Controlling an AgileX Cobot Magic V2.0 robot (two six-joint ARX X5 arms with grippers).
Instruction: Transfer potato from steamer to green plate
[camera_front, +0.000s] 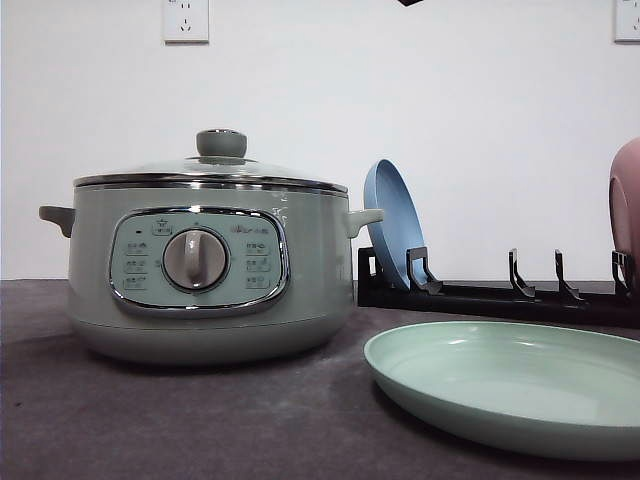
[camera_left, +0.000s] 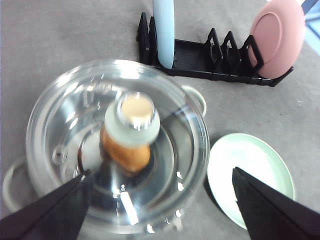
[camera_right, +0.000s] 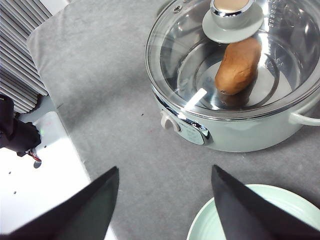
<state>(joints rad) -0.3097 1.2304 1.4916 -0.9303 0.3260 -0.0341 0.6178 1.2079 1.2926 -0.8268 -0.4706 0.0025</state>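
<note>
The potato (camera_right: 238, 66) lies on the floor of the sage-green steamer (camera_front: 205, 270), sealed under the glass lid (camera_right: 235, 55), whose green knob (camera_left: 132, 119) sits directly over it. The left tool (camera_left: 160, 195) hangs over the pot with its fingers spread wide and holding nothing, one dark finger (camera_left: 50, 210) at each side of the lid. The right tool (camera_right: 165, 200), less wide open and also empty, hovers above the bare grey tabletop (camera_right: 110, 110) on the control-panel side of the steamer, with the potato ahead of it. The potato's long axis runs slantwise across the pot floor. The left arm looks the nearer to knob and potato; the lid must come off before either tool can reach in. The green plate (camera_front: 510, 385) waits empty just beside the steamer, before a black rack (camera_left: 215, 62) holding a blue plate (camera_front: 392, 220) and a pink dish (camera_left: 277, 37).
</note>
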